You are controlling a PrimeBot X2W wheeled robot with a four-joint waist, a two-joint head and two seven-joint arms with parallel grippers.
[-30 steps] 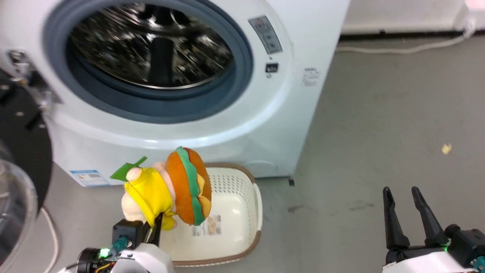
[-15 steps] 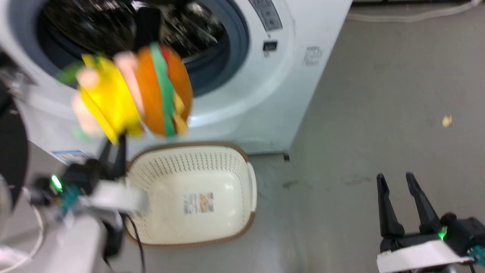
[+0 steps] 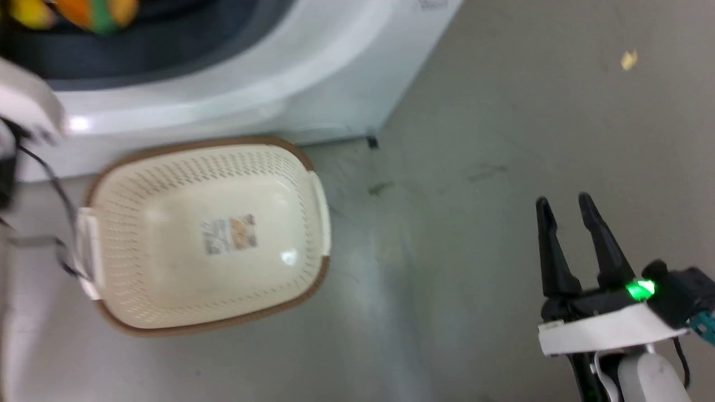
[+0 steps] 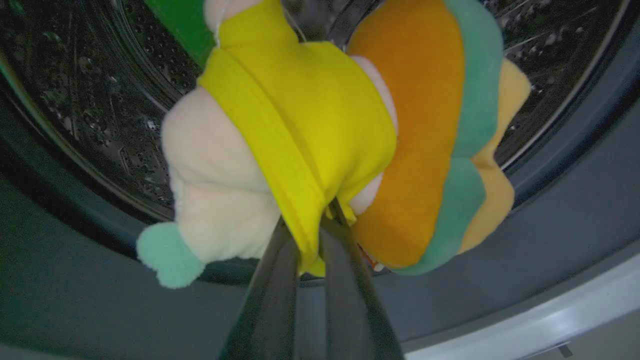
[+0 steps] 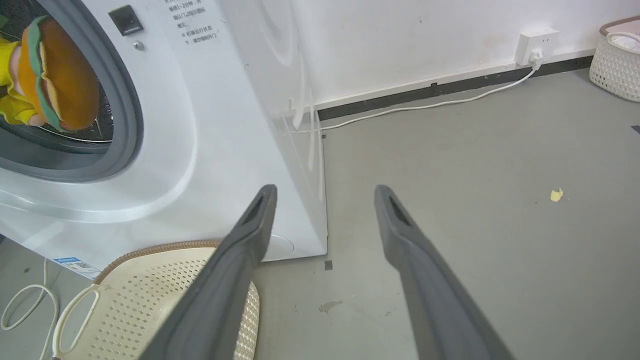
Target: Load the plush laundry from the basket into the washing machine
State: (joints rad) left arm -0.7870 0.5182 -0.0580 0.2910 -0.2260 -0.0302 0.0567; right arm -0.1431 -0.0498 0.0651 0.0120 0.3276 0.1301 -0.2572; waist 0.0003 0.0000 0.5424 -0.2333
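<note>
Head view: the basket [image 3: 195, 144] is seen on the grey floor [image 3: 503, 111], just in front of the washing machine [image 3: 251, 84]; a label [image 3: 229, 234] is exposed on its bottom. The plush laundry [image 3: 84, 11] is glimpsed, blurred, at the porthole at the top left edge. The right gripper [image 3: 564, 202] is held over the floor, well apart from the basket, jaws apart.

Left wrist view: the left gripper [image 4: 312, 225] is clamped on the yellow garment of the plush laundry, which is held at the mouth of the steel drum [image 4: 90, 100], within the grey gasket [image 4: 550, 250].

Right wrist view: the plush laundry is seen inside the porthole opening.
</note>
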